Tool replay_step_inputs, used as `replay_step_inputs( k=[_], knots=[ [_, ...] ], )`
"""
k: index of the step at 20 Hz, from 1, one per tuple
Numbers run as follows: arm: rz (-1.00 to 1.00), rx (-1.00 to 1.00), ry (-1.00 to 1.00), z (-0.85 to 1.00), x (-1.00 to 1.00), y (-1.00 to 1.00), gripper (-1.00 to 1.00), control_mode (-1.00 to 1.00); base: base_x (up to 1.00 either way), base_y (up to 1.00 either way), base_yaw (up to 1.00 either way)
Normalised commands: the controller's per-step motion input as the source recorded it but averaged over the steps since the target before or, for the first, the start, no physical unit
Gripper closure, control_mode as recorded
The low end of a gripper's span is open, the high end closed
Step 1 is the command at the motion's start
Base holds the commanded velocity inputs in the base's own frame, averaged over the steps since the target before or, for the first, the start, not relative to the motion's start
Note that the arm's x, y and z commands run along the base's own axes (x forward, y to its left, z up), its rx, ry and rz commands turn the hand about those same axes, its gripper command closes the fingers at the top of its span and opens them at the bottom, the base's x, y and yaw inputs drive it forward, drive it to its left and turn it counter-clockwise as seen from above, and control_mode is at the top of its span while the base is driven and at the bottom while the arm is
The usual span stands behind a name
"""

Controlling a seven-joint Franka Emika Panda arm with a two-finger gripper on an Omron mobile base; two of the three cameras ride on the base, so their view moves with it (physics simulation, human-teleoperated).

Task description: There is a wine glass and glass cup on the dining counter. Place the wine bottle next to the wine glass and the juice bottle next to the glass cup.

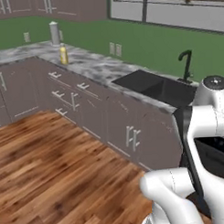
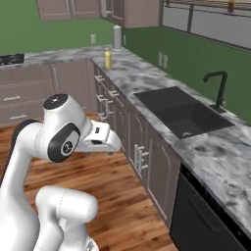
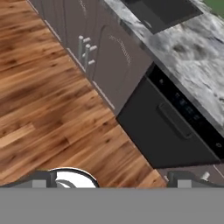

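With the claw (image 3: 109, 181) spread apart, empty and aimed at the floor, the fetching step looks barely begun: the juice bottle (image 1: 64, 55) stands far off at eleven o'clock on the marbled bench (image 1: 98, 68), so the base likely must drive closer first.

Yellow juice bottle (image 1: 64, 55) upright on worktop (image 1: 91, 64)
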Motion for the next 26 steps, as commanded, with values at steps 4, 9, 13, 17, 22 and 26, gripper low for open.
replay_step_inputs(
  k=[4,9,13,17,22,26],
  knots=[
    [0.0,0.0,0.0,0.0,0.0,0.0,-1.0,1.0,0.83,0.13,0.23],
    [0.0,0.0,0.0,0.0,0.0,0.0,-1.0,1.0,0.89,0.19,0.14],
    [0.0,0.0,0.0,0.0,0.0,0.0,-1.0,1.0,0.92,0.25,0.08],
    [0.0,0.0,0.0,0.0,0.0,0.0,-1.0,1.0,0.9,0.32,0.03],
    [0.0,0.0,0.0,0.0,0.0,0.0,-1.0,1.0,0.9,0.34,0.01],
    [0.0,0.0,0.0,0.0,0.0,0.0,-1.0,1.0,0.89,0.34,0.0]
  ],
)
